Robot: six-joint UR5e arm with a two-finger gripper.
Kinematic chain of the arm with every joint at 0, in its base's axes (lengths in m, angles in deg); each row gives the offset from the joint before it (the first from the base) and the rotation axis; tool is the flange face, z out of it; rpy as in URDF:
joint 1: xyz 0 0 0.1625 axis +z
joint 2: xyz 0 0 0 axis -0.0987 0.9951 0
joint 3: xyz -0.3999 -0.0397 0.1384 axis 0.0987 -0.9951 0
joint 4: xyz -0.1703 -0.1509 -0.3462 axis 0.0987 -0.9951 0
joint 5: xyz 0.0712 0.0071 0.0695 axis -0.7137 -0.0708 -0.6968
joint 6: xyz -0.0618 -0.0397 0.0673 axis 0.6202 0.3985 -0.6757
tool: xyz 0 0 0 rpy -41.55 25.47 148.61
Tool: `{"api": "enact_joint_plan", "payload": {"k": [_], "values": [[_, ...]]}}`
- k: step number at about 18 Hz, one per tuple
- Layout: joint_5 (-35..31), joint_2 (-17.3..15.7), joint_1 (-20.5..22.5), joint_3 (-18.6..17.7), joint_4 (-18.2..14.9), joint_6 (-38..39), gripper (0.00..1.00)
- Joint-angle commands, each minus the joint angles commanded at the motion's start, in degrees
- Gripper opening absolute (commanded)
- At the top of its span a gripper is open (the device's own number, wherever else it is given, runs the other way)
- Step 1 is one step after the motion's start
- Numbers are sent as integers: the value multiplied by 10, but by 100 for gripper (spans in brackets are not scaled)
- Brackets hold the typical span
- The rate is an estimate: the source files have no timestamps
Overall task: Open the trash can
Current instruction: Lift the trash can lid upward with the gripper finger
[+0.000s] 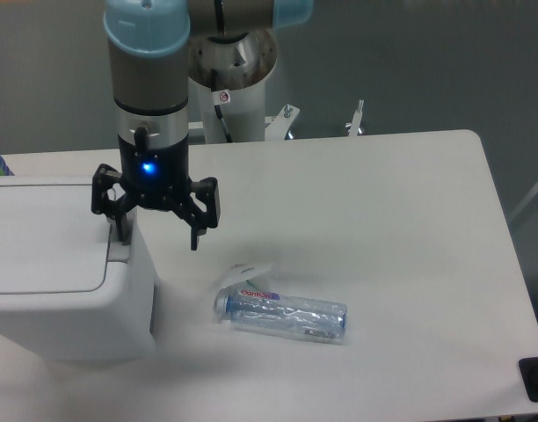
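Note:
The trash can [58,299] is a large boxy white bin at the left of the table, with its flat lid panel [40,233] down and a grey push tab [119,250] at the lid's right edge. My gripper [159,236] hangs over the bin's right edge with its jaws spread wide. The left finger [121,224] is right above the grey tab, touching or nearly touching it. The right finger [197,230] hangs past the bin's side above the table. The gripper holds nothing.
A clear plastic water bottle [287,316] lies on its side on the white table [383,229], right of the bin. A small white scrap [249,269] lies just above it. The robot base [229,83] stands at the table's back edge.

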Motion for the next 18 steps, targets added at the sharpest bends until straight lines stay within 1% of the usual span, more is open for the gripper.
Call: {"api": "enact_joint_plan", "payload": {"k": [8,13,16,18], "values": [[0,0,0,1,0,0,100],[-2,-2,1,23,0,-4,100],[-39,-1,3,39,-1,-9,100],[-64,-1,14,42,-3,-21,100]]}}
